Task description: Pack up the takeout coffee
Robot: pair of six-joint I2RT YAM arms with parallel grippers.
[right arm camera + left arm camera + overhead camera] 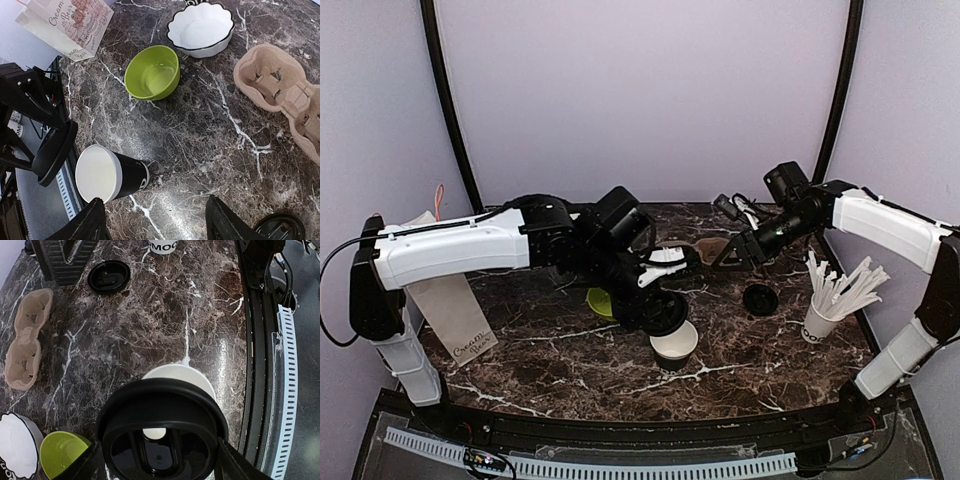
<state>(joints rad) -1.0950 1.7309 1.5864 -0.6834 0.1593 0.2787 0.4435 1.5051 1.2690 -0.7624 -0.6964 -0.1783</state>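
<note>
The left gripper point(160, 452) is clamped on a round black plastic lid point(161, 430), its jaws spread wide by the lid's rim and holding it tilted over the small black paper cup point(112, 172). That cup stands upright low in the centre of the overhead view, on the dark marble table point(550, 370). It is uncovered, white inside and with nothing in it. In the left wrist view only an arc of its white rim shows past the lid's upper edge. The right gripper point(159, 215) hangs open with nothing between its fingers, right of centre in the overhead view. A second black lid point(761, 298) lies flat on the table below it. At the right a white paper cup point(817, 325) holds a bundle of white sticks. Left of the black cup sit an empty lime-green bowl point(152, 72) and an empty white scalloped bowl with a dark rim point(200, 27). The wells of the brown moulded-pulp cup carrier point(280, 90) are empty. A printed paper bag point(450, 310) stands at far left.
</note>
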